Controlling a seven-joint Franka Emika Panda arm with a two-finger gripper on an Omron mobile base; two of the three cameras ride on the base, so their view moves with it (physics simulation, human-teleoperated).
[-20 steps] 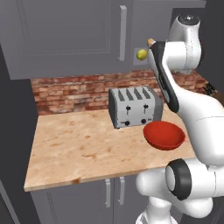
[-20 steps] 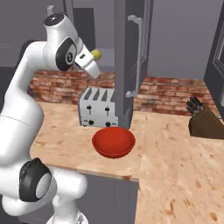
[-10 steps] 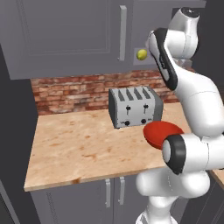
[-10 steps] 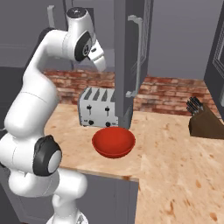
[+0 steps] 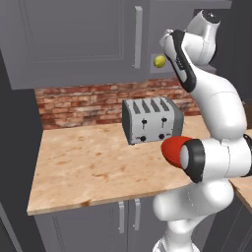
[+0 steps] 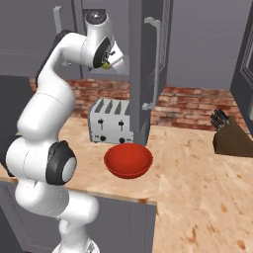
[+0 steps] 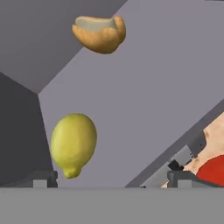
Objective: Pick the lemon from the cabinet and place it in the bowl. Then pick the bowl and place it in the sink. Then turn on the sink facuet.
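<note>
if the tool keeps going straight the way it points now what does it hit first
Probably the lemon, just ahead on the cabinet shelf and nearer the left fingertip than centre. The open tool might slip past it to the pastry-like item farther back; depth is unclear.

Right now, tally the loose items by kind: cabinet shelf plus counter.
Lemon, on the cabinet shelf: 1
Pastry, on the same shelf: 1
Red bowl, on the counter: 1
Toaster, on the counter: 1
Knife block, on the counter: 1
Total: 5
</note>
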